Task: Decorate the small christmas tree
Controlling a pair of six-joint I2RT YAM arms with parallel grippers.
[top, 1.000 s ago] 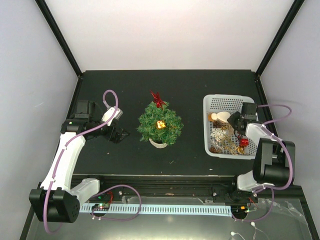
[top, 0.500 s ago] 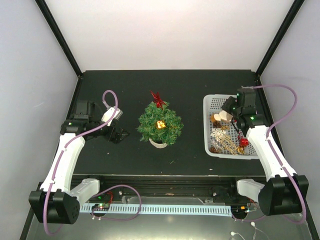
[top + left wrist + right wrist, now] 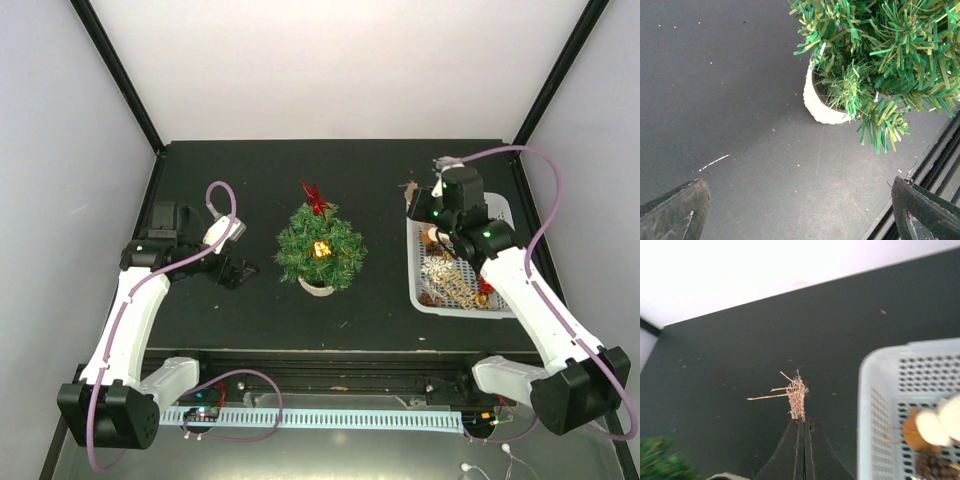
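The small christmas tree, dark green in a round white pot, stands mid-table with a red star on top and a small gold ornament on it. My left gripper is open and empty, well above the table just left of the tree. My right gripper is shut on a woven straw ornament, held above the table by the far left corner of the white basket. In the right wrist view the ornament sticks out past the closed fingertips.
The basket at the right holds several more ornaments: a pine cone, pale wooden pieces, a straw piece and a red bell. Black frame posts stand at the back corners. A metal rail runs along the near table edge.
My right arm has lifted out of the basket and swung left and away, carrying the straw ornament past the basket's far left corner. The left arm has not moved.
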